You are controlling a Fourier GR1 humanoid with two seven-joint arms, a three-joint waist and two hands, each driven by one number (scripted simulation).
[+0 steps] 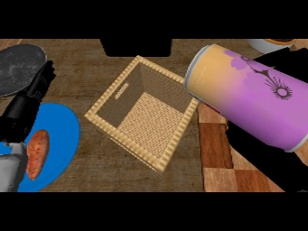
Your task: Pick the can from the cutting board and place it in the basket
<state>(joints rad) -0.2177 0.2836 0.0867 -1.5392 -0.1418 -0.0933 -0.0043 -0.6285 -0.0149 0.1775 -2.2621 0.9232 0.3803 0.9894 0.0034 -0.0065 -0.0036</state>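
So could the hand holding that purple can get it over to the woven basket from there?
Probably yes. The right hand is curled round the can, lifted and tilted right beside the basket. The basket's open top faces up, nothing lies in it, and nothing stands between the two.

Wooden counter top [183, 176], brown grain, fills the view. Blue plate [66, 135] at left carries an oblong orange-brown food item [36, 153]; dark round pan [13, 70] sits beyond it, upper left. White-rimmed dish [276, 43] at top right edge, mostly cut off.
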